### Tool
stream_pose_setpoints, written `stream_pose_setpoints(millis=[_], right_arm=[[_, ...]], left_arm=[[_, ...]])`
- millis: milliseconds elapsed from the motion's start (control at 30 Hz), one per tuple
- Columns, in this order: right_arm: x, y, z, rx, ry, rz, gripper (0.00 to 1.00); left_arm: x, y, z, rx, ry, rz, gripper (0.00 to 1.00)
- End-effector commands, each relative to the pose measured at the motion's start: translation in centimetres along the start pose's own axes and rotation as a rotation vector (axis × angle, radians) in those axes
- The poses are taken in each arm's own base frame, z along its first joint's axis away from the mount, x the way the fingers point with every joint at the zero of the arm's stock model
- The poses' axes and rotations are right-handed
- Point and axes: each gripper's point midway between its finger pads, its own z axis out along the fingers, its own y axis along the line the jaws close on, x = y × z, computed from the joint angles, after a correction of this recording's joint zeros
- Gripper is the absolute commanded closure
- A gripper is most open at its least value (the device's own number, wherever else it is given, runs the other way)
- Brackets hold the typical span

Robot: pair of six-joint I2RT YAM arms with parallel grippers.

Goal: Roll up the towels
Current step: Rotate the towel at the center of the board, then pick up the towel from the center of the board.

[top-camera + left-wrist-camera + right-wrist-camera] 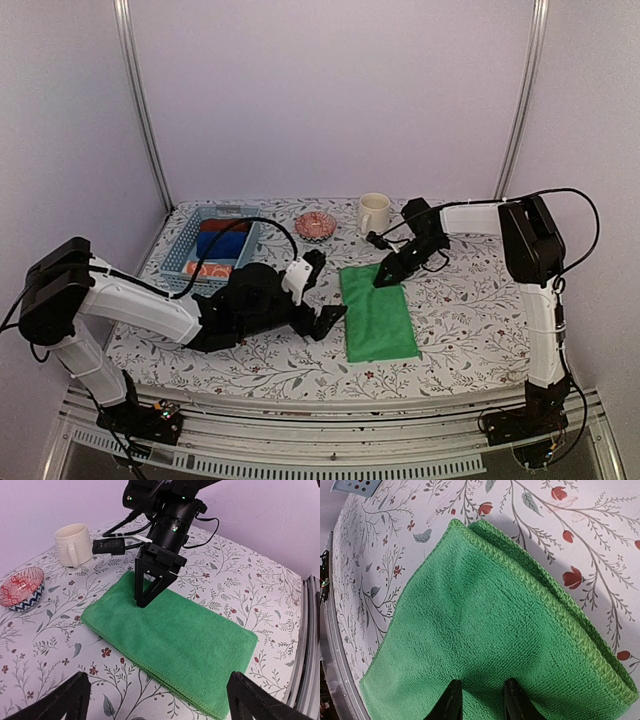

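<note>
Left gripper (327, 290) stood spread wide over the flowered table (470, 320), just beside the left edge of the green towel (378, 315), which lay folded flat at its middle. Right gripper (386, 277) sat with fingers nearly together on the towel's far end, not pinching cloth.

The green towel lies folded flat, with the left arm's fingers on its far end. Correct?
No: the right arm's fingers are on the far end of the green towel, as the left wrist view shows. It does lie folded flat.
</note>
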Motion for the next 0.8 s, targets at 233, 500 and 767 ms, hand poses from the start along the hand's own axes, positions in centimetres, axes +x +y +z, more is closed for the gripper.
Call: stream_pose_setpoints(millis=[233,500,767], right_arm=[[-3.1,7.3,-12.6,0.088,-0.232,-0.276,0.48],[-2.0,10.7,-22.3,0.297,-0.517,-0.402,0.01],[-2.2,14.6,-24.6,0.156,-0.584,-0.443,0.01]], left_arm=[[1.3,-5.5,0.1,0.269,0.14,0.322,0.46],[4.6,-9.1,0.7,0.438,0.268,0.455,0.41],[7.7,-9.3,2.6,0.465,0.339,0.505,0.39]])
